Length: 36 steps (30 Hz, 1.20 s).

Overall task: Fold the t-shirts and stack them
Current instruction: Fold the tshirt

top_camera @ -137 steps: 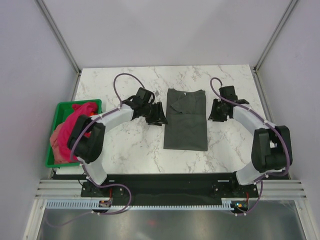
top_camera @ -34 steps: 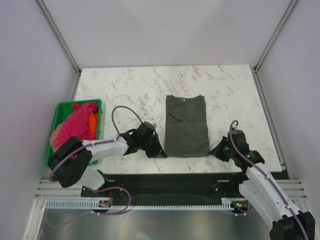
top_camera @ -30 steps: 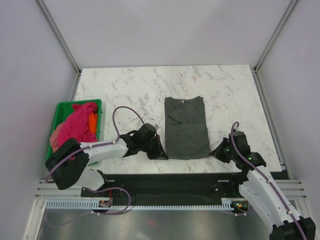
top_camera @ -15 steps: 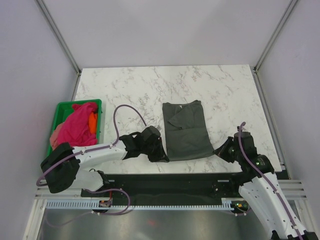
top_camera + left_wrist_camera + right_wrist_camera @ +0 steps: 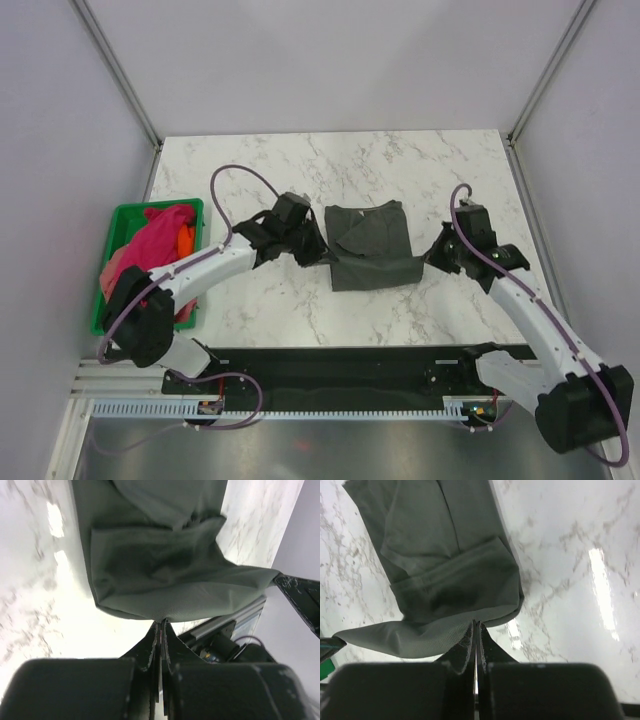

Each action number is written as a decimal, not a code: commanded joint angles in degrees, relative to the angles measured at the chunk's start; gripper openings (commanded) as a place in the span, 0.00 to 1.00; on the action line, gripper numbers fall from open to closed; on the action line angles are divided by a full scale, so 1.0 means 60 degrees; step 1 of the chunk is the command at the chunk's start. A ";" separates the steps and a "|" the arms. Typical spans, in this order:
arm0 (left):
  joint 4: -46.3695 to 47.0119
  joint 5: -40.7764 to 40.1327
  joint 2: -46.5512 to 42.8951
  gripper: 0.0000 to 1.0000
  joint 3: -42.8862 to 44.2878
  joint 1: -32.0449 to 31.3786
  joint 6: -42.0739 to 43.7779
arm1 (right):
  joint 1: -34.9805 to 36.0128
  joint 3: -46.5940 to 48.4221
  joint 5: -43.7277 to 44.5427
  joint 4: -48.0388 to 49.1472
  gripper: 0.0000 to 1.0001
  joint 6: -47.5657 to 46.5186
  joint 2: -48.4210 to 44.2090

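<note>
A dark charcoal grey t-shirt [image 5: 370, 240] lies in the middle of the marble table, folded narrow, with its near hem raised off the surface and doubled back over the rest. My left gripper [image 5: 322, 258] is shut on the hem's left corner. In the left wrist view the cloth [image 5: 160, 570] hangs from the pinched tips of the left gripper [image 5: 161, 622]. My right gripper [image 5: 430, 258] is shut on the right corner. The right wrist view shows the shirt [image 5: 445, 555] drawn taut from the right gripper [image 5: 476, 624]. A magenta-pink t-shirt [image 5: 150, 250] and a salmon-pink t-shirt [image 5: 112, 272] lie crumpled in the bin.
A green plastic bin [image 5: 125, 208] stands at the table's left edge, beside the left arm. The black base rail [image 5: 340, 362] runs along the near edge. Grey walls with metal posts close in the back and sides.
Both grippers, shut on the grey shirt's near hem, have moved from the table's near edge toward the back. The hem has lifted and the shirt now looks about three-quarters as long.
</note>
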 commanded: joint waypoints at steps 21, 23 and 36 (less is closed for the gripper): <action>-0.0412 0.2858 0.7357 0.02 0.8670 0.3174 0.2924 | -0.0560 0.7426 0.0685 0.1803 0.00 -0.1288 0.8959; -0.0398 0.2902 0.8000 0.02 0.9415 0.3232 0.2983 | -0.0648 0.7632 0.0729 0.1949 0.00 -0.1361 0.9340; -0.0383 0.3150 0.7669 0.02 0.9581 0.3262 0.2750 | -0.0795 0.7764 0.0612 0.1557 0.00 -0.1786 0.8802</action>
